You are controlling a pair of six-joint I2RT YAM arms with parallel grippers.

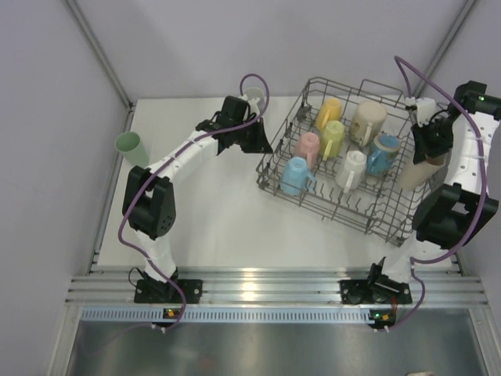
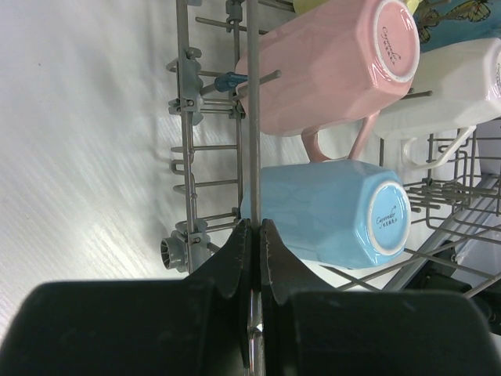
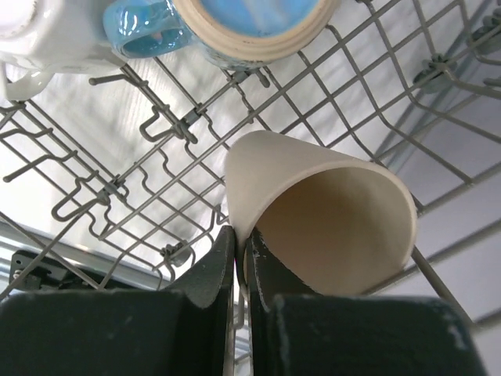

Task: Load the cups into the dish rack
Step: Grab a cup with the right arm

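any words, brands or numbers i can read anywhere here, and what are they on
Light blue cup, base: one cursive word with tiny print beneath, seemingly starting "C"; too blurred to read.
Pink cup, base: the same kind of cursive mark; too blurred to read.
Beige cup and dish rack: no text visible.
Top view: nothing large enough to read.

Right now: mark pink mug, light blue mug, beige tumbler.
pink mug (image 2: 329, 70), left wrist view, side wall
light blue mug (image 2: 313, 211), left wrist view, side wall
beige tumbler (image 3: 266, 168), right wrist view, outer wall
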